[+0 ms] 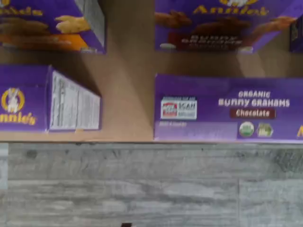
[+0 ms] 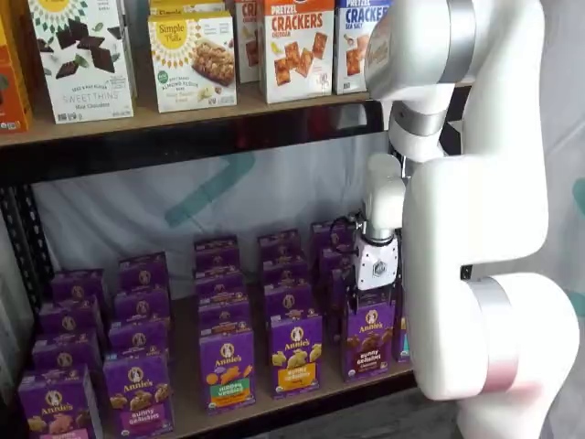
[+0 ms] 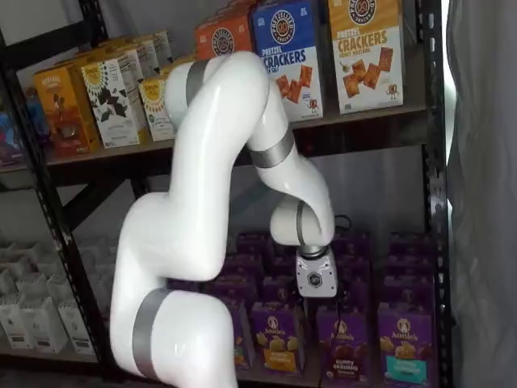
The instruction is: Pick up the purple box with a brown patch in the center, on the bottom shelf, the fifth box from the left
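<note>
The claw (image 2: pixel 376 294), its fingers too hidden to tell whether apart or together, hangs just in front of the purple box (image 2: pixel 368 337) that stands at the front edge of the bottom shelf (image 2: pixel 187 402).

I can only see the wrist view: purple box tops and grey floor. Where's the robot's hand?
Observer: The gripper hangs just in front of the purple box, which is in the front row of the bottom shelf.
Operator: Is it open?
Observer: I cannot tell. Its fingers hardly show in either shelf view.
Operator: What's higher up?
Observer: A higher shelf holding cracker boxes.
</note>
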Robot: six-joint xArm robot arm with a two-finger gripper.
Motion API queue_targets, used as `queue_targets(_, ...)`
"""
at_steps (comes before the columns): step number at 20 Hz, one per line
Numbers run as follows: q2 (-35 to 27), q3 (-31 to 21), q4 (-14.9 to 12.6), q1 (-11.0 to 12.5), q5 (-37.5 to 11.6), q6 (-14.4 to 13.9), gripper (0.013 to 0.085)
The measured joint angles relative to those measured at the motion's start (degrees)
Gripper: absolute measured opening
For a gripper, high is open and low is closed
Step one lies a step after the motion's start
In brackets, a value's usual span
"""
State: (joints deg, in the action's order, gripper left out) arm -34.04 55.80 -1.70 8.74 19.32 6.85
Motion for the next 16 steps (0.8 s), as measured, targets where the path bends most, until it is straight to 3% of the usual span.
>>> queue_targets(4,-2.8,3.9,0.0,0.4,0.9,0.4,0.085)
queue_targets(16,-7.7,10.1,-5.2,1.0,2.0,-3.8,0.085)
